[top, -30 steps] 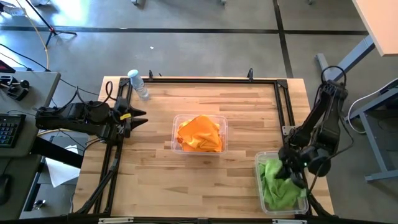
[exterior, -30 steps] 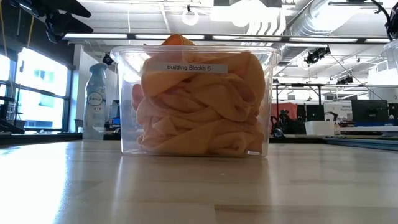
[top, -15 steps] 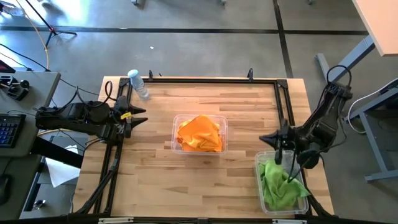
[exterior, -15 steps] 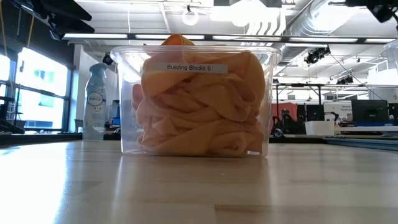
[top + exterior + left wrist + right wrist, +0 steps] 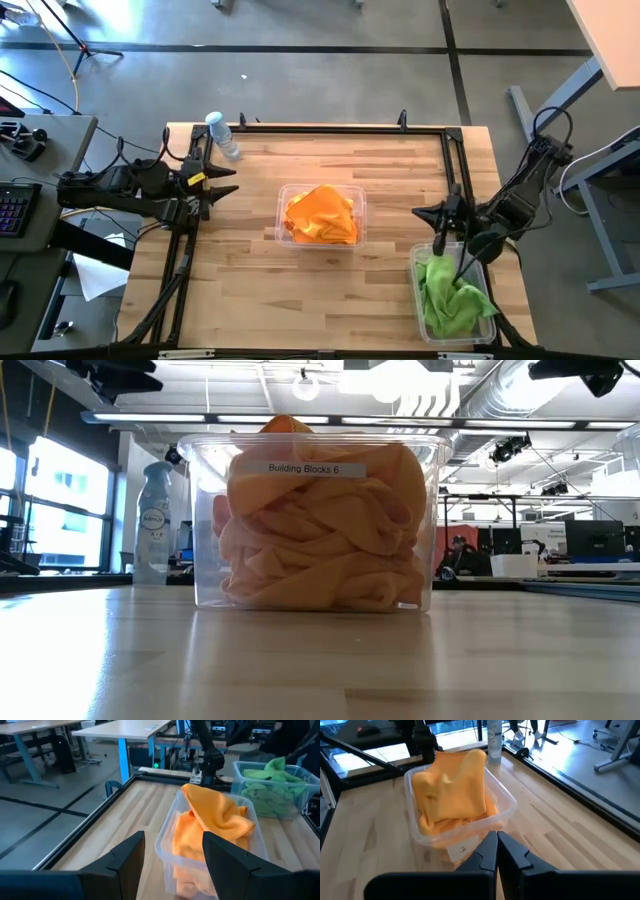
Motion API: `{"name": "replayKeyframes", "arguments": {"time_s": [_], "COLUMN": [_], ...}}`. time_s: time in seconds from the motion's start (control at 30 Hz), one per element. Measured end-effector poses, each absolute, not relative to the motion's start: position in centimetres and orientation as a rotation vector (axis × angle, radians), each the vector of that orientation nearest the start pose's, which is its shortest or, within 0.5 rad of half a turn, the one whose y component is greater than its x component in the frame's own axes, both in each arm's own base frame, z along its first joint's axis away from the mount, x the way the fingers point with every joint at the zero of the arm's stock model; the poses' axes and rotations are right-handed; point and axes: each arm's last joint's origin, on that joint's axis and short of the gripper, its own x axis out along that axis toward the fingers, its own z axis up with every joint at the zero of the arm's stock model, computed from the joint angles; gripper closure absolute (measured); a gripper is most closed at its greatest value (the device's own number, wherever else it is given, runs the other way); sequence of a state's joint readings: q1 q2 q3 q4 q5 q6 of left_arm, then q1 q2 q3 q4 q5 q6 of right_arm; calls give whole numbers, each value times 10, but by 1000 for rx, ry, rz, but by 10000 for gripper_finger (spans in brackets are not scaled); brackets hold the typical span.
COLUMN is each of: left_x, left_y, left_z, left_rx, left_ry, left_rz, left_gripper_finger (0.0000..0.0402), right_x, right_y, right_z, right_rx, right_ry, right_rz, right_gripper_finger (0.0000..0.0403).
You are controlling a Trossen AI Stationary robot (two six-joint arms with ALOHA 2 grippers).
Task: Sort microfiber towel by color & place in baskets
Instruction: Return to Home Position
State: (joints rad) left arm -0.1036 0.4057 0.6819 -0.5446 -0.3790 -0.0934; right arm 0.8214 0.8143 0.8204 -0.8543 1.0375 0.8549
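- Your left gripper [image 5: 230, 183] hangs above the worktop [image 5: 250, 290] just inside its left edge, about halfway along that edge. It points toward the middle. In the left wrist view its fingers [image 5: 131, 857] are partly open, with nothing between them.
- Behind it, near the worktop's back left corner, a clear bottle [image 5: 224, 135] lies apart from everything else.
- At the middle of the worktop you have one clear basket [image 5: 279, 215]. The orange towels [image 5: 322, 213] are heaped in it, and the top fold rises above the rim. In the low view a strip label [image 5: 303, 468] on its wall reads "Building Blocks 6".
- Your right gripper [image 5: 418, 212] is raised over the worktop near its right edge, between the two baskets and just beyond the back end of the right-hand one. It points at the orange basket. In the right wrist view its fingers [image 5: 490, 851] are pressed together and carry nothing.
- In the front right corner of the worktop sits the second basket [image 5: 415, 285], close along the right edge. The green towels [image 5: 448, 295] are bunched in it, and a fold reaches up to its rim.
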Motion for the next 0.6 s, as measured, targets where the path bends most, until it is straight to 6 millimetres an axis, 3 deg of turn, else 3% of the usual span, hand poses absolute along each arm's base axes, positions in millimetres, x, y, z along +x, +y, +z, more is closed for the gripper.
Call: {"name": "replayKeyframes", "arguments": {"time_s": [0.13, 0.33, 0.6], "left_x": [89, 89, 88], "left_y": [2, 2, 2], "left_z": [307, 307, 306], "left_rx": [-22, -6, 12], "left_ry": [252, 256, 263], "left_rz": [285, 283, 281], "left_gripper_finger": [213, 213, 213], "right_x": [128, 169, 221], "right_y": [88, 91, 69], "right_z": [290, 284, 283], "right_rx": [163, 127, 31], "right_ry": [422, 473, 450], "right_rz": [-386, -338, -223], "right_gripper_finger": [403, 403, 403]}}
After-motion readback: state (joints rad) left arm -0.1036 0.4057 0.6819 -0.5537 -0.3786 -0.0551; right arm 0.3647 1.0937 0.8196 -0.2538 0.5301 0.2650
